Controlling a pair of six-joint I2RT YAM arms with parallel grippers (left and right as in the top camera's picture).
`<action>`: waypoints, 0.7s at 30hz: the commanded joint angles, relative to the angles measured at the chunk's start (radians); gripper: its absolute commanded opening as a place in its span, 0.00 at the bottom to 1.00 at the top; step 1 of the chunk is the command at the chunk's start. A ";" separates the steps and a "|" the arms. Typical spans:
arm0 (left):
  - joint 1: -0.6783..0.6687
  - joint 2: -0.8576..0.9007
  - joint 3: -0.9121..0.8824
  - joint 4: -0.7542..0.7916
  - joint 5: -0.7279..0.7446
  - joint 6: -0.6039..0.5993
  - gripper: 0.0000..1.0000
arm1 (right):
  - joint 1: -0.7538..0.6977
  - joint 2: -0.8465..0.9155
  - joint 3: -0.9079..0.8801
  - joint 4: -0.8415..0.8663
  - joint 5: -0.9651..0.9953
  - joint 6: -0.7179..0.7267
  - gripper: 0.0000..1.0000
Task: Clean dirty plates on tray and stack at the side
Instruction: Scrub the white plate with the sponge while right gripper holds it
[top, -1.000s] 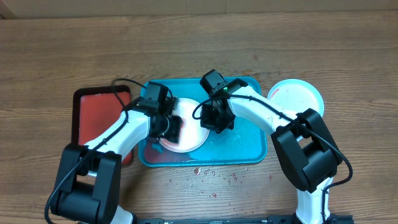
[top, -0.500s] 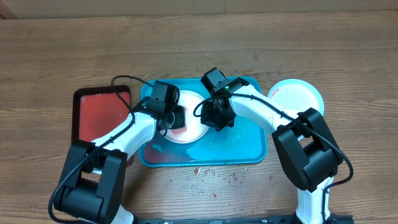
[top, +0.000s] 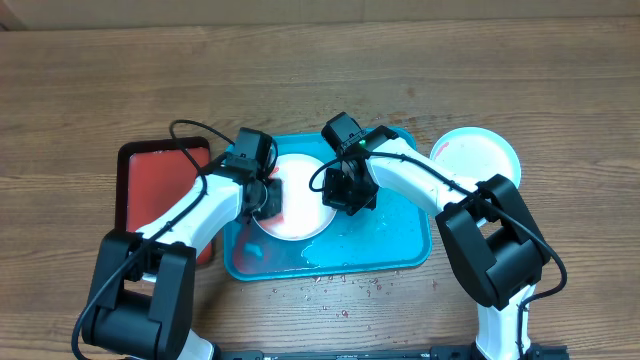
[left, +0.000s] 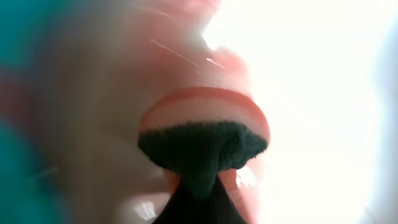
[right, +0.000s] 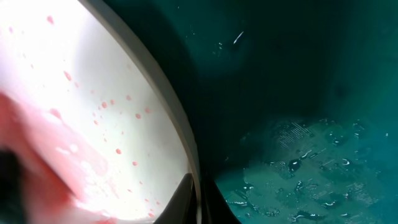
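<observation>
A white plate (top: 300, 208) with red sauce smears lies on the turquoise tray (top: 390, 238). My left gripper (top: 268, 197) is shut on a sponge (left: 202, 148) with a dark green pad and presses it on the plate's left part. My right gripper (top: 342, 192) is shut on the plate's right rim (right: 186, 149); the rim runs between its fingers (right: 198, 199). A light-blue rimmed plate (top: 478, 156) with faint red specks sits on the table right of the tray. The yellow-green rimmed plate is out of view.
A smaller dark-rimmed red tray (top: 160, 180) lies left of the turquoise tray, partly under my left arm. Red specks (top: 340, 288) dot the table in front of the tray. The tray floor (right: 311, 168) is wet.
My left gripper swept the sponge up and right over the plate, then back to the left. The red smear on the plate looks fainter. My right gripper has kept its hold on the rim.
</observation>
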 joint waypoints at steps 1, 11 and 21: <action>-0.024 0.052 -0.059 -0.068 0.488 0.271 0.04 | 0.048 0.018 -0.023 0.009 -0.074 -0.030 0.04; -0.024 0.052 -0.059 0.219 0.124 0.019 0.04 | 0.109 0.018 -0.066 0.065 -0.126 -0.024 0.04; -0.023 0.052 -0.059 0.171 -0.637 -0.330 0.04 | 0.106 0.018 -0.065 0.087 -0.120 -0.021 0.04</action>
